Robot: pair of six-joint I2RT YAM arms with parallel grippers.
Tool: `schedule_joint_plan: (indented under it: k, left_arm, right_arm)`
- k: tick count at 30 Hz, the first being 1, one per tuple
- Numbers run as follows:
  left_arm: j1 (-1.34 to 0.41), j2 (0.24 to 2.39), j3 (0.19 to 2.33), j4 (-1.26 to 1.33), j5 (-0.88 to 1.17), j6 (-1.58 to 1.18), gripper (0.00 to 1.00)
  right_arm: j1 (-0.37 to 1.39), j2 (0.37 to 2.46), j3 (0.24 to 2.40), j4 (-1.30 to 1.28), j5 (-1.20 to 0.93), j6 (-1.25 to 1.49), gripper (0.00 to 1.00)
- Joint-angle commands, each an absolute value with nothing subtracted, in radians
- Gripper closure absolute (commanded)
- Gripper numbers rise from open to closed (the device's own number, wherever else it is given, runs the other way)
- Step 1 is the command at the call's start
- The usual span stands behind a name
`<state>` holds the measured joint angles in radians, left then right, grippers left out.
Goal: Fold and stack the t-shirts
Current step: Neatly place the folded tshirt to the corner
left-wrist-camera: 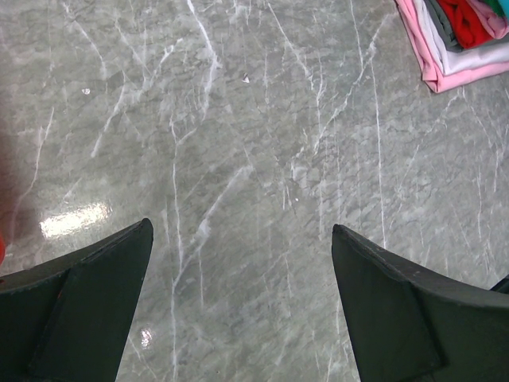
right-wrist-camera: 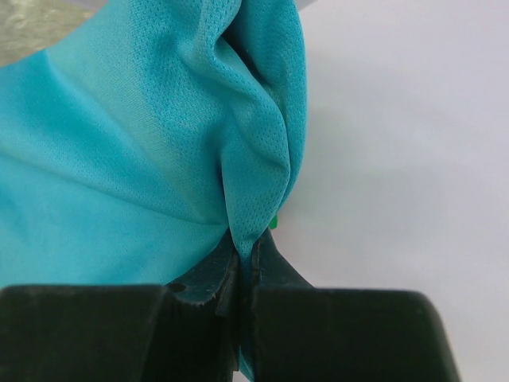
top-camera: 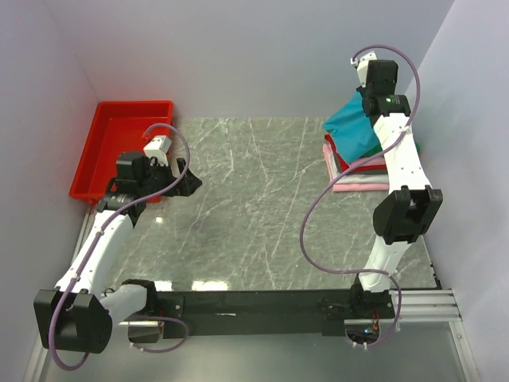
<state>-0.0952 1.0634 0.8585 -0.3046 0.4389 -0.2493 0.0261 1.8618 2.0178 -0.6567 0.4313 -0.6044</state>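
A teal t-shirt (top-camera: 352,127) hangs from my right gripper (top-camera: 367,102) at the far right of the table, over a stack of folded t-shirts (top-camera: 358,171) in red, whitish and pink. In the right wrist view my right gripper (right-wrist-camera: 248,247) is shut on a fold of the teal t-shirt (right-wrist-camera: 143,159). My left gripper (top-camera: 188,180) is open and empty above the bare table at the left. In the left wrist view the left gripper (left-wrist-camera: 241,239) shows only marble between its fingers, and the stack of folded t-shirts (left-wrist-camera: 461,40) lies at the top right.
A red plastic tray (top-camera: 119,147) stands at the back left, just behind my left arm. The grey marble table (top-camera: 262,207) lies between the arms. White walls close in the left, back and right sides.
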Motion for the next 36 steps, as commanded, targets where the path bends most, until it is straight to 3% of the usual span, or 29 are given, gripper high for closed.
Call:
schedule_joint_plan:
  k: [1,30,31,32,34,35,36]
  left_arm:
    - [-0.098,1.066,0.864,-0.284,0.434,-0.236,0.01]
    - [-0.104,1.094,0.861,-0.291,0.419,-0.227,0.0]
    - [-0.104,1.094,0.861,-0.291,0.416,-0.227,0.01]
    - [-0.104,1.095,0.861,-0.291,0.416,-0.227,0.0]
    - [-0.106,1.095,0.861,-0.29,0.414,-0.227,0.01]
    - [-0.106,1.097,0.859,-0.29,0.414,-0.227,0.0]
    - [-0.106,1.095,0.861,-0.29,0.413,-0.227,0.01]
  right_arm:
    - [0.005,1.888,2.075,-0.566,0.43,-0.604,1.0]
    - [-0.135,2.157,2.157,-0.46,0.474,-0.62,1.0]
    - [-0.14,2.173,2.149,-0.448,0.488,-0.621,0.97]
    - [-0.146,2.181,2.148,-0.425,0.5,-0.621,0.78]
    - [-0.149,2.207,2.137,-0.397,0.551,-0.621,0.55]
    - [-0.15,2.212,2.131,-0.387,0.564,-0.62,0.37]
    - [-0.15,2.214,2.114,-0.374,0.599,-0.603,0.32]
